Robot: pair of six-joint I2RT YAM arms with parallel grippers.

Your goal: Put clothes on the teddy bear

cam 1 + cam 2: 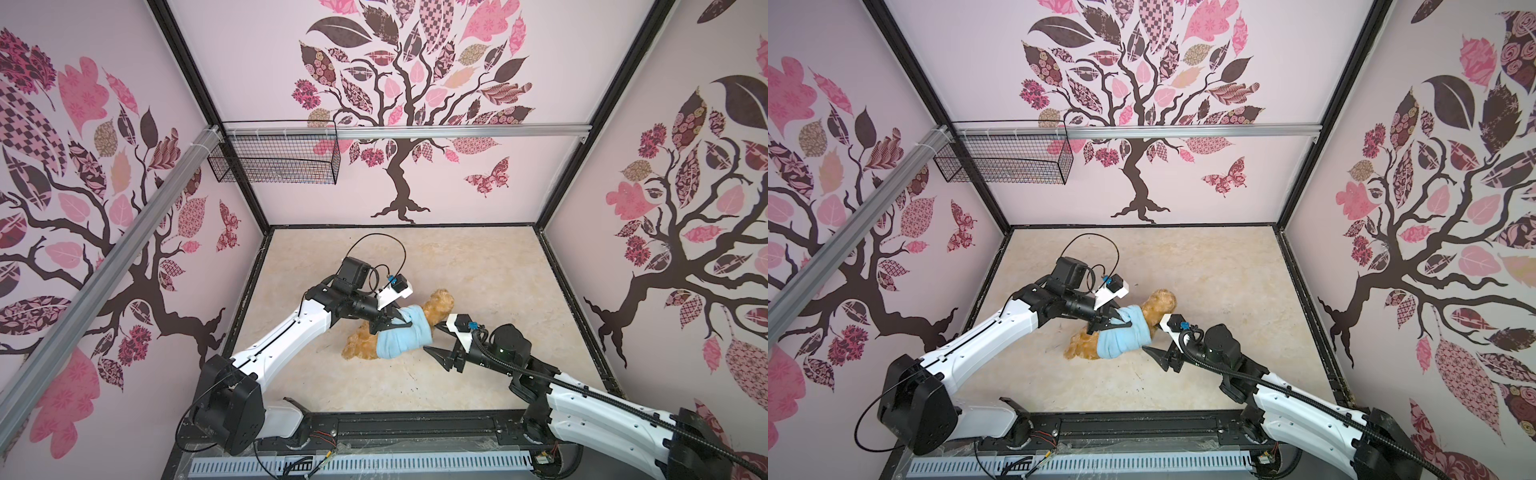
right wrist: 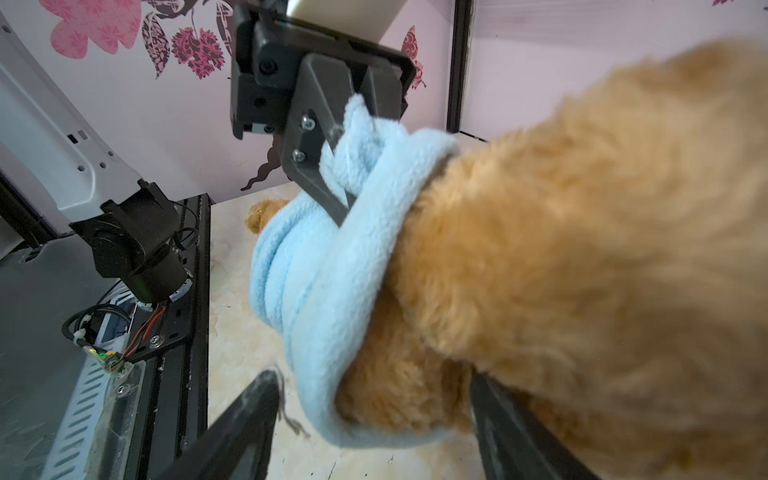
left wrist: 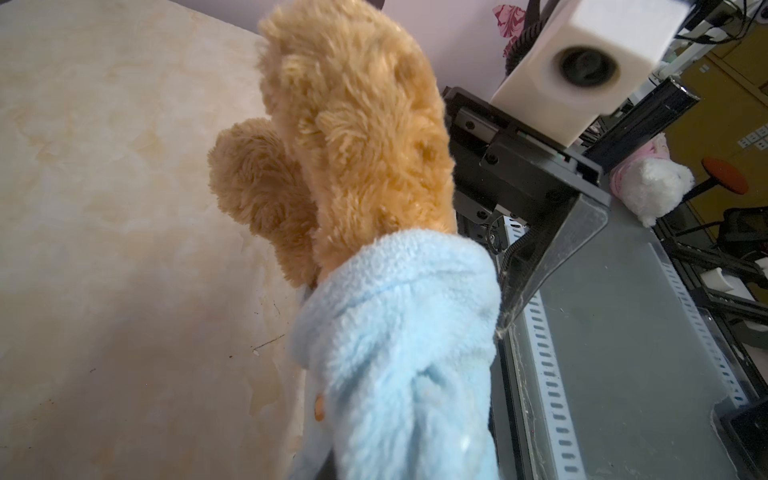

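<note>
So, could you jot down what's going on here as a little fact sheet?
Toy: teddy bear held up above the table
Clothing: light-blue shirt bunched around its body; head and legs uncovered
Left gripper: shut, pinching the shirt
Right gripper: open, at the shirt's head end

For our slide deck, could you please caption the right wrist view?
Left gripper pinches the blue shirt bunched around the teddy bear.
</note>
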